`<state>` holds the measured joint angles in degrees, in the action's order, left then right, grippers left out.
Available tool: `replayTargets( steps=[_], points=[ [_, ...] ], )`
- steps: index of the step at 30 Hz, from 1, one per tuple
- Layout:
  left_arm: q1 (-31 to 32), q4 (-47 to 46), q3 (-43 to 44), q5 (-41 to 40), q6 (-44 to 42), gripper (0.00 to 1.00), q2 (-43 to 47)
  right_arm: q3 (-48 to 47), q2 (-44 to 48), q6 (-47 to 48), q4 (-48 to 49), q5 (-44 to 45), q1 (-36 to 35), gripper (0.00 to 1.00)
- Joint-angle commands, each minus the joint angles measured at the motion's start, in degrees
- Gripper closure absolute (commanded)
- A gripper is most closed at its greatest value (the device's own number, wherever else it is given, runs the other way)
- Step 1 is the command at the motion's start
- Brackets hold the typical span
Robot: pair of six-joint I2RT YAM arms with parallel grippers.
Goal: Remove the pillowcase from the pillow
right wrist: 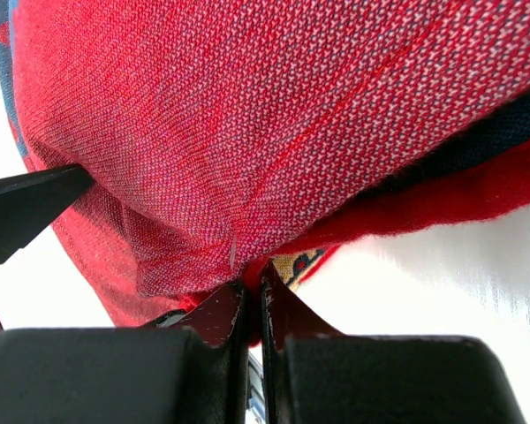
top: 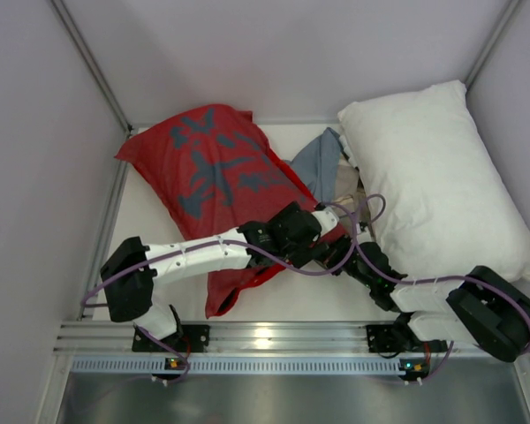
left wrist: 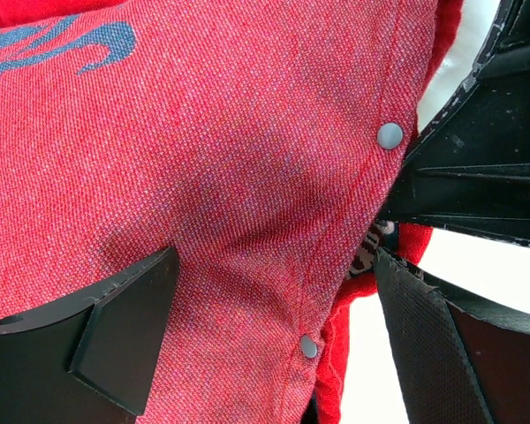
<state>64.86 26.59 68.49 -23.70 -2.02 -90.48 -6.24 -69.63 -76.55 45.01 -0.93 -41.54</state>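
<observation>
The pillowcase [top: 208, 168] lies slantwise on the worktop [top: 283, 305], running from the far left corner towards the middle of the near edge. Its far half bulges. The pillow within is covered and does not show. The near end lies flatter and creased, and both arms meet at its right side, near the middle of the worktop.

The left gripper [left wrist: 278, 327] stands wide. One finger [left wrist: 115, 340] rests on the red cloth. The other finger [left wrist: 450, 353] sits past the hem [left wrist: 353, 221], over the white worktop. The hem runs between the two, with two grey snaps [left wrist: 389, 135] along it. Nothing is pinched between these fingers. Just beyond the hem a black part of the other arm [left wrist: 495, 132] crowds in, touching or nearly touching the cloth.

The right gripper [right wrist: 252, 305] is drawn narrow, its two tips almost together. A small fold of the pillowcase is nipped between them at the edge of the red cloth. A strip of patterned print [right wrist: 296, 263] peeps out beside that fold.

A bare pillow [top: 433, 168] lies along the right edge, reaching the far right corner. A grey-blue cloth [top: 322, 163] is wedged between it and the pillowcase, near the far edge.
</observation>
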Motion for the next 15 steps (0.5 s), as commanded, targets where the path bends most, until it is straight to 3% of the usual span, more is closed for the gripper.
replayTargets(
  steps=[1,10,15],
  points=[
    [-0.35,0.31,2.18,-1.52,0.18,0.05,0.31,0.62,0.54,0.62,3.06,-0.65,-1.09,1.00],
    [-0.35,-2.15,1.39,-3.19,-0.35,0.06,-2.94,0.18,4.23,-0.52,1.39,-1.44,-1.35,1.00],
    [-0.35,-4.61,1.30,-4.06,-0.09,0.17,-4.97,-0.53,6.51,-0.61,-0.98,-1.62,-1.44,1.00]
  ],
)
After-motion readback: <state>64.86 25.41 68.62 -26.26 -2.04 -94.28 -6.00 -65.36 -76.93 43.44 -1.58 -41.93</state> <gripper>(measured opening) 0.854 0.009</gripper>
